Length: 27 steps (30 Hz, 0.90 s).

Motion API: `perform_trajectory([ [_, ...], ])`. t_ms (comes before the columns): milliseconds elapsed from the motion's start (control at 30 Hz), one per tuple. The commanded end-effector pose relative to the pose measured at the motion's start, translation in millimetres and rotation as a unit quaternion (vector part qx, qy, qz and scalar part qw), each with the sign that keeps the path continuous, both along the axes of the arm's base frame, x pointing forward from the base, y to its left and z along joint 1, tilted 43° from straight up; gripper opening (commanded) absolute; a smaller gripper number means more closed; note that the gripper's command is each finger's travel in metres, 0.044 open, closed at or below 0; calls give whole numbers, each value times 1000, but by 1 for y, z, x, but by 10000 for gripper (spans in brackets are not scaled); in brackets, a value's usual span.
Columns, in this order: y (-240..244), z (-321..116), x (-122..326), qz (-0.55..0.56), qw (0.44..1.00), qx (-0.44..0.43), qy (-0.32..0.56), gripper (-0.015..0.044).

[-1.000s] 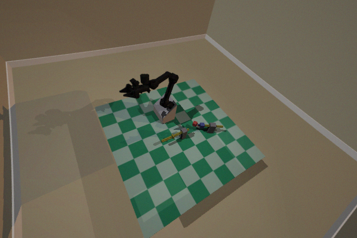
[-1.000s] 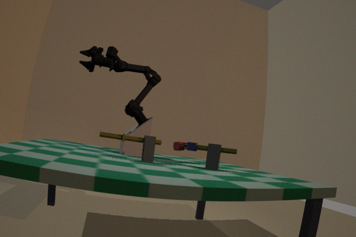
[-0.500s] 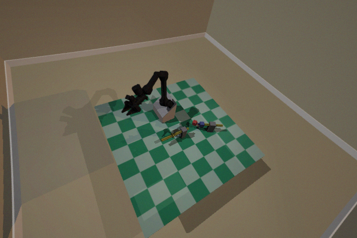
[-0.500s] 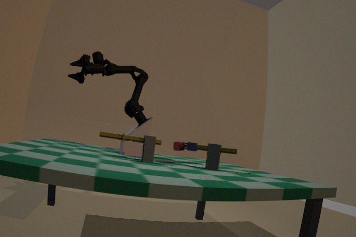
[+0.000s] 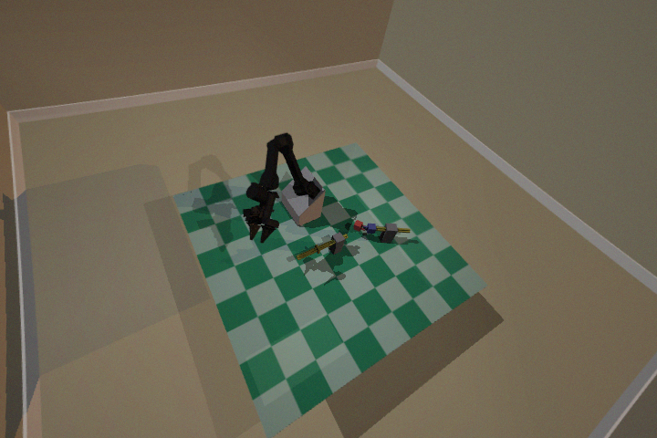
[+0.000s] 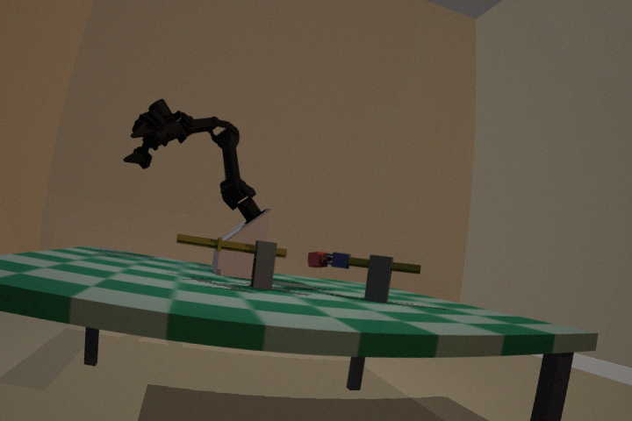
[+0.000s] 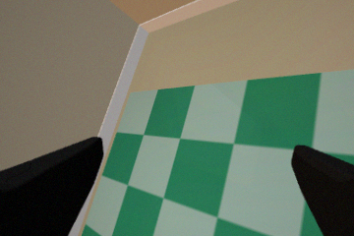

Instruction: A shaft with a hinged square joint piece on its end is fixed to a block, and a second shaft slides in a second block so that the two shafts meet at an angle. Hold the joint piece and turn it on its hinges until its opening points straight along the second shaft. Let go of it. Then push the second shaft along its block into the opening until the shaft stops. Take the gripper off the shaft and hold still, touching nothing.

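The red joint piece (image 5: pixel 358 225) (image 6: pixel 317 259) hangs on hinges beside a blue piece (image 5: pixel 371 228) (image 6: pixel 341 260) on the end of the first yellow shaft (image 5: pixel 402 230) (image 6: pixel 406 267), which runs through a grey block (image 5: pixel 389 233) (image 6: pixel 378 279). The exact direction of its opening cannot be told. The second yellow shaft (image 5: pixel 308 252) (image 6: pixel 197 240) passes through another grey block (image 5: pixel 336 244) (image 6: pixel 264 265); its near end stands apart from the red piece. My gripper (image 5: pixel 257 240) (image 6: pixel 128 147) (image 7: pixel 197 150) is open and empty, high above the table and left of both shafts, touching nothing.
The arm's pale wedge-shaped base (image 5: pixel 310 210) (image 6: pixel 237 263) stands behind the shafts. The green and white checkered table (image 5: pixel 298 330) (image 6: pixel 217 317) lies under everything. A small collar (image 5: pixel 318 248) (image 6: pixel 219 244) sits on the second shaft, outside its block. The wrist view shows only table, floor and walls beyond the fingers.
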<state>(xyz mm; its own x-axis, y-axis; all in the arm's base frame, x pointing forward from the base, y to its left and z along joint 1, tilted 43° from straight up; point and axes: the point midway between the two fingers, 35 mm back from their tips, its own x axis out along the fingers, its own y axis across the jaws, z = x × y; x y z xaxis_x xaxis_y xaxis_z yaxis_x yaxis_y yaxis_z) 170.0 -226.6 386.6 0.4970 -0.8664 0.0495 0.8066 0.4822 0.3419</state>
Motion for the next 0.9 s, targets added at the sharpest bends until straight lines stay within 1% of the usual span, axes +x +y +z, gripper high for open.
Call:
perform_trajectory([
  [0,0,-24,27,31,998,41,22,440],
  [167,15,-54,61,87,991,84,54,440],
  [333,25,-76,82,114,984,114,82,440],
  [633,67,-153,135,175,945,202,187,440],
  [867,112,-216,159,205,903,256,278,440],
])
